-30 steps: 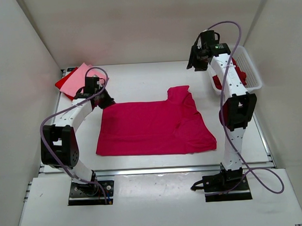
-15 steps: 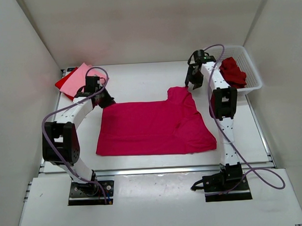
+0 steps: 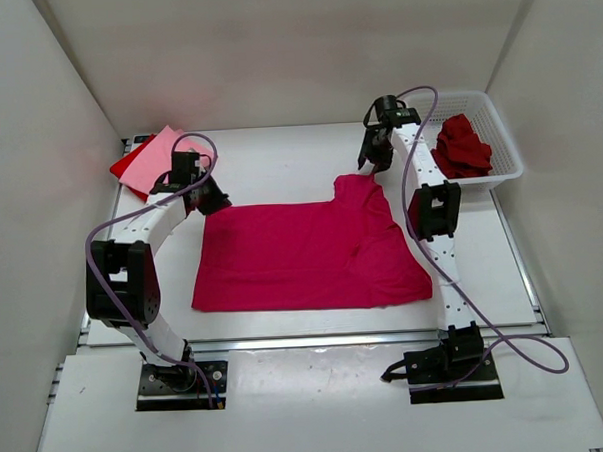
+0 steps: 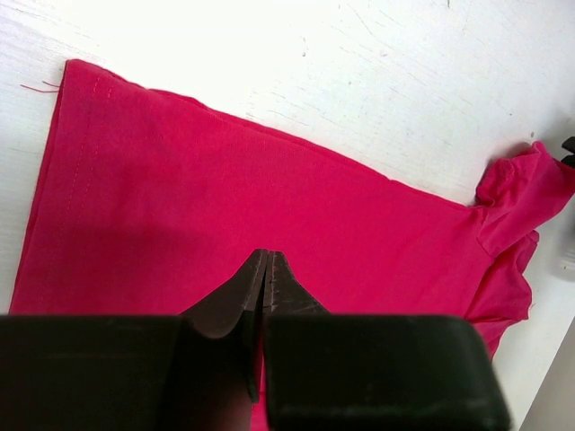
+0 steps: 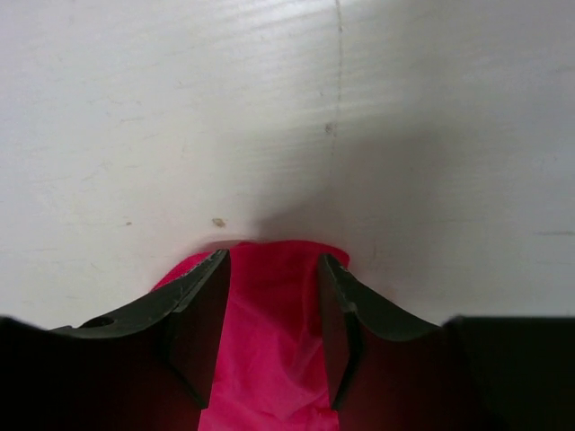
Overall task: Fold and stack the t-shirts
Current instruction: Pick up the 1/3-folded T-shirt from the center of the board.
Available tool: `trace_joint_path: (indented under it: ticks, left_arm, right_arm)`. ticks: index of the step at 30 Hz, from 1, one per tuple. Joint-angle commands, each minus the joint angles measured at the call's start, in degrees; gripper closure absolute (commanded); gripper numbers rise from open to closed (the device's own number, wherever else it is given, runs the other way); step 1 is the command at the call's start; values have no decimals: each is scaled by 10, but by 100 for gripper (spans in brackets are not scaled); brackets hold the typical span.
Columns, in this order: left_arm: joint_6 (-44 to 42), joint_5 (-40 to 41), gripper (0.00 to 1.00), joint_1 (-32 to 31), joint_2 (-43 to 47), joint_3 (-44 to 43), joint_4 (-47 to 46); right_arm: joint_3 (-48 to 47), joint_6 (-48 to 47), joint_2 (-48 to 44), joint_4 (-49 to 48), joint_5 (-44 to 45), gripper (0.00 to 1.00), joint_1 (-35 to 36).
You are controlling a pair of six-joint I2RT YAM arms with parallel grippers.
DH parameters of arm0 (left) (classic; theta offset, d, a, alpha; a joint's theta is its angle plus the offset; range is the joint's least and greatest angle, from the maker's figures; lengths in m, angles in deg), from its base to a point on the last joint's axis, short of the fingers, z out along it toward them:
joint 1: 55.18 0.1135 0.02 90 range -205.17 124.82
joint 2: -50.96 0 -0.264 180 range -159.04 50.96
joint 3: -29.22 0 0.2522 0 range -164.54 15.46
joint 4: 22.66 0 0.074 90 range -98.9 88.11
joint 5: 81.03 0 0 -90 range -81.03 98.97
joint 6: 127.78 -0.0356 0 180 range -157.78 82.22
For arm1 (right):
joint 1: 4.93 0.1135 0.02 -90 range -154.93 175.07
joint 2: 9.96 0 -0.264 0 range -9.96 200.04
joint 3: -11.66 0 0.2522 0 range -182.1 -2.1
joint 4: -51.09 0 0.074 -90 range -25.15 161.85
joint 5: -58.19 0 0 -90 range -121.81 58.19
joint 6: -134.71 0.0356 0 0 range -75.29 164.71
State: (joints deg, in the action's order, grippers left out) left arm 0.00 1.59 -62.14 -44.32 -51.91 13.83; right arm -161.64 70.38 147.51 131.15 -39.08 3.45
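A magenta t-shirt (image 3: 303, 256) (image 4: 225, 197) lies spread flat mid-table. My left gripper (image 3: 212, 201) (image 4: 267, 258) is at its far left corner, shut, tips over the cloth with none visibly pinched. My right gripper (image 3: 372, 165) (image 5: 274, 274) is down at the shirt's far right sleeve (image 3: 358, 186) (image 5: 274, 323), open, with the sleeve's folded cloth lying between its fingers (image 5: 199, 310). A folded light pink t-shirt (image 3: 170, 147) rests on a bright red one (image 3: 129, 165) at the back left. A dark red t-shirt (image 3: 462, 145) lies crumpled in the basket.
The white lattice basket (image 3: 507, 165) stands at the back right beside the right arm. White walls enclose the table on three sides. Both arm bases sit at the near edge.
My right arm has come down to the magenta shirt's far right sleeve. The left arm and the shirts have stayed put.
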Motion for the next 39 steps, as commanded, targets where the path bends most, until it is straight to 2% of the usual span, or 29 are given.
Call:
trace_joint_path:
  ticks: [1,10,14,27,39]
  left_arm:
    - [-7,-9,88,7,8,-13,-3]
    - [-2,-12,88,-9,5,-22,-5]
    - [0,-17,88,-9,-1,-27,-13]
    - [3,-26,88,-8,-10,-33,-8]
    - [3,-26,89,-3,-24,-44,-4]
  right_arm:
    - [-21,10,-19,49,49,59,3]
    - [-19,7,-70,73,125,58,-20]
    - [-19,9,-43,100,88,58,-21]
    - [-23,68,-3,39,-9,60,-14]
    - [-19,88,-3,73,63,61,-14]
